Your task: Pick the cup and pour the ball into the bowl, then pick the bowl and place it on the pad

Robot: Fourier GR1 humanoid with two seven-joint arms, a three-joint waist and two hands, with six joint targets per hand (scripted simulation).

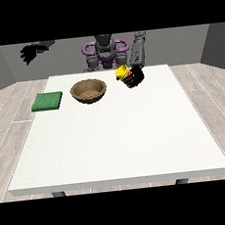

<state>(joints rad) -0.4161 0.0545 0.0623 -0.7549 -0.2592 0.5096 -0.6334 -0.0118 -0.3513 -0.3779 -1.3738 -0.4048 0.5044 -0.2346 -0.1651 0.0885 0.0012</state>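
A brown wooden bowl (88, 91) stands on the white table (117, 143) near its far edge. Left of the bowl lies a flat green pad (47, 101). The hand at the view's right (136, 77) is curled round a yellow cup (122, 73), which it holds tilted a little above the table, to the right of the bowl. Something red shows at the cup, between it and the hand; I cannot tell whether it is the ball. The hand at the view's left (29, 53) hangs raised in the air, off the table's far left corner, its fingers drooping and holding nothing.
The robot's torso (105, 51) stands behind the table's far edge. The table's near half carries no objects. Grey wooden floor surrounds the table on all sides.
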